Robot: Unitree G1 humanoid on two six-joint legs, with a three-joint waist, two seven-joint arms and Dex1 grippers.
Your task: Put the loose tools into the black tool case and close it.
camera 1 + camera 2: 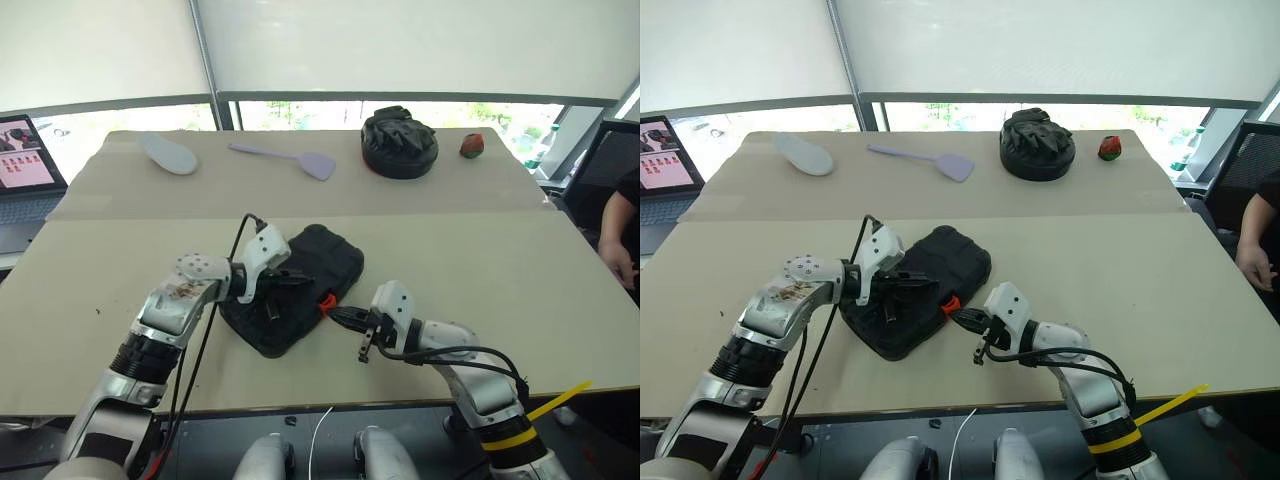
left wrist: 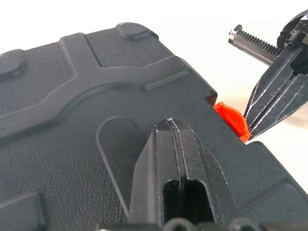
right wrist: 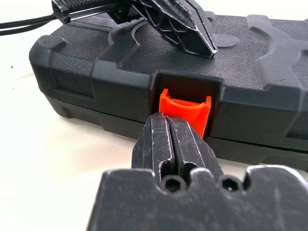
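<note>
The black tool case (image 1: 335, 255) lies with its lid down on the beige table, in front of me at the middle. My left gripper (image 1: 290, 280) is shut and its tips rest on the textured lid (image 2: 72, 144). My right gripper (image 1: 335, 316) is shut too, with its tips against the small orange latch (image 3: 185, 108) on the case's near edge. In the left wrist view the right fingers (image 2: 274, 96) meet the latch (image 2: 230, 119) from the side. The loose tools are out of view.
Along the table's far side lie a pale lilac spatula (image 1: 300, 158), a pale oval object (image 1: 170, 153), a round lumpy black bag (image 1: 399, 143) and a small red thing (image 1: 471, 146). A laptop (image 1: 25, 160) stands far left. A person's hand (image 1: 622, 262) shows at the right edge.
</note>
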